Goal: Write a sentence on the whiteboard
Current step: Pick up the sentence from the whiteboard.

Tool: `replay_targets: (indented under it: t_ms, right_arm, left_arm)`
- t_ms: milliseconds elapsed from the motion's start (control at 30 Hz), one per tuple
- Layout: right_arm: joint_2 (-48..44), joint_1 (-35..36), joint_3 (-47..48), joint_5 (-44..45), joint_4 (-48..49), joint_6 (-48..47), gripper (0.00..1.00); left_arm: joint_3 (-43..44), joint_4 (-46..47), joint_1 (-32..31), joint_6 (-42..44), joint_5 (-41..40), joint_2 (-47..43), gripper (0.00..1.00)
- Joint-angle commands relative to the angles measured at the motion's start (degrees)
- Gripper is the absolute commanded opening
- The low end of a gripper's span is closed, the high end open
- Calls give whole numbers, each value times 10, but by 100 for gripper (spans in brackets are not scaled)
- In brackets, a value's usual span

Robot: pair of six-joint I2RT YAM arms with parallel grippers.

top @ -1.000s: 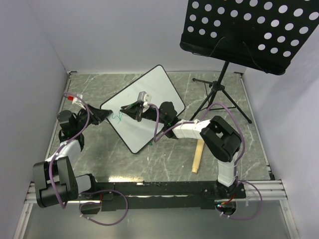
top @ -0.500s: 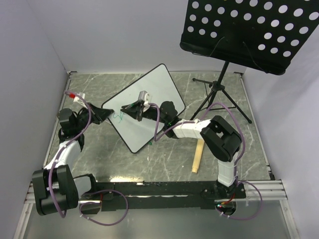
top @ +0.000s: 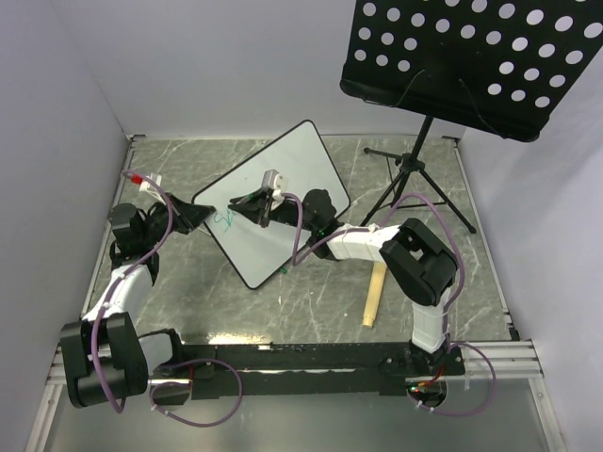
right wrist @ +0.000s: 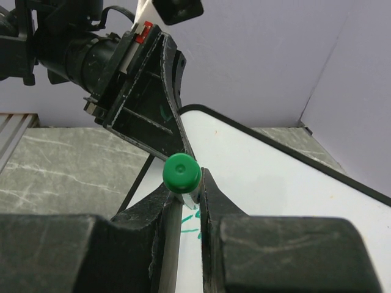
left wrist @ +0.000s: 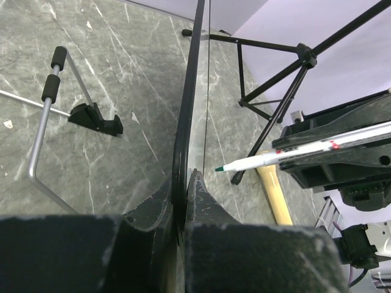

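Observation:
The whiteboard [top: 283, 179] lies tilted on the table, and also shows in the right wrist view [right wrist: 275, 177]. My left gripper [top: 195, 216] is shut on its left corner; in the left wrist view the fingers [left wrist: 198, 195] clamp the board's black edge [left wrist: 186, 110]. My right gripper [top: 252, 204] is shut on a white marker [left wrist: 287, 152] with a green cap [right wrist: 182, 173]. The marker's teal tip [left wrist: 219, 168] is right at the board face. Of the sentence, only a few teal strokes [top: 223, 222] show near the left corner, also in the right wrist view [right wrist: 190, 223].
A black perforated music stand [top: 471, 61] on a tripod [top: 415, 184] stands at the back right. A wooden stick [top: 374, 295] lies by the right arm. A wire support with black grips [left wrist: 52, 85] lies behind the board. Pale walls enclose the table.
The left gripper and the board's left corner barely moved. The right gripper with the marker moved a little along the board.

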Motion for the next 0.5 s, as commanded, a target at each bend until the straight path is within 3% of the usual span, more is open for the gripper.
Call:
replay_targets:
  t_ms: [0,467]
  right_arm:
    - [-3,-3,47,-17,5,-7,0]
    - [-10,-21,16,16,13,-26,0]
  left_arm:
    - [2,-28,-5,133,-34,13,1]
    - [10,-40,-5,127,-35,25,1]
